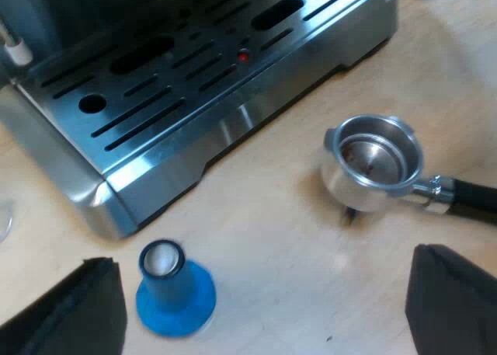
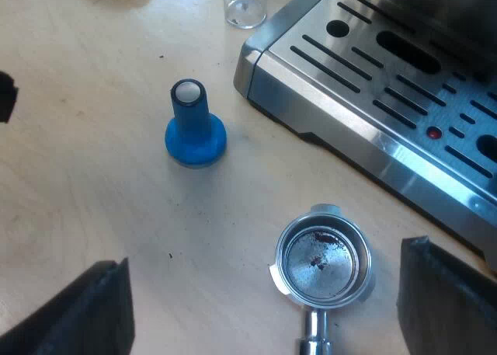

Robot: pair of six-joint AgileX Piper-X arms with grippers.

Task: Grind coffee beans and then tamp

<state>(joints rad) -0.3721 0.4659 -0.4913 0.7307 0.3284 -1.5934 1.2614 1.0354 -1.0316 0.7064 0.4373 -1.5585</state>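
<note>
Left wrist view.
- Machine [image 1: 194,75]: brushed steel body with a flat drip tray [image 1: 155,99] cut with long dark slots and one round hole. A small red dot sits among the slots. The front corner is rounded and bright.
- Holder [image 1: 373,165]: a polished metal cup, round and deep, lying loose on the table just off the tray's front edge. Its dark handle [image 1: 475,201] joins the cup through a chrome collar.
- Tamper [image 1: 172,287]: matte blue plastic with a wide round base and a short upright stem with a pale top. It stands on the table near the tray's corner, well apart from the holder.
- Table [image 1: 272,223]: pale wood with a smooth, faint grain.
- Left gripper [image 1: 268,308]: its black, blunt fingers [image 1: 454,304] are spread wide with nothing between them, above the bare wood between tamper and holder.

Right wrist view.
- Holder [image 2: 322,258]: seen from above, with a shiny rim and a few dark specks inside the basket. It rests on the table [image 2: 93,200] near the machine [image 2: 388,83].
- Tamper [image 2: 194,126]: upright, apart from the holder.
- Glass [image 2: 245,1]: clear and cylindrical, just beside the machine's corner.
- Right gripper [image 2: 264,308]: its black fingers [image 2: 78,312] are set far apart and hold nothing, with the holder's cup lying below between them.
</note>
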